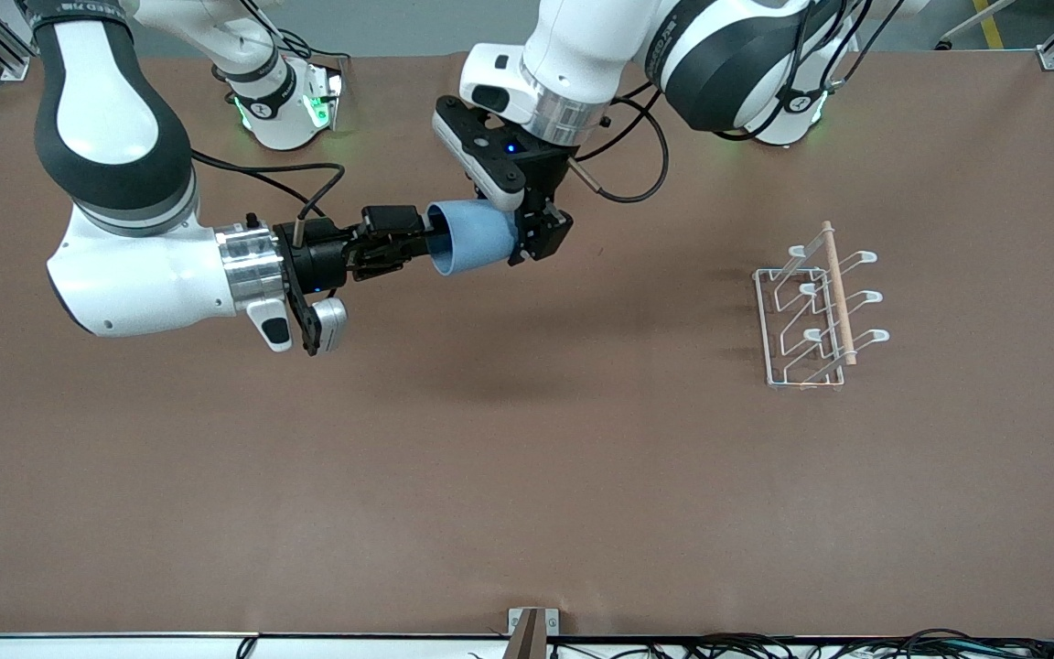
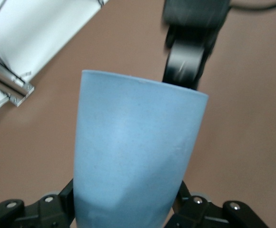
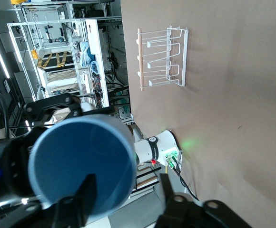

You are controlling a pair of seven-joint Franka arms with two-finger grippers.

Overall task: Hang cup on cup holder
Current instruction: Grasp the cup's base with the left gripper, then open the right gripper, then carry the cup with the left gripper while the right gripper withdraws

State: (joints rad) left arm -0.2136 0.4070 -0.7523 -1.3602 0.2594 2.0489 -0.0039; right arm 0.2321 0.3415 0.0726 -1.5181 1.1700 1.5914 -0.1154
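The light blue cup is held on its side in the air over the table's middle, toward the robots' bases. My left gripper is shut on its base end, and in the left wrist view the cup fills the space between the fingers. My right gripper is open at the cup's mouth. In the right wrist view one finger lies across the cup's mouth and the other finger stands outside the rim. The white wire cup holder stands on the table toward the left arm's end.
The brown table stretches bare between the cup and the cup holder. The right arm's base and the left arm's base stand along the table's edge. Cables lie near the right arm's base.
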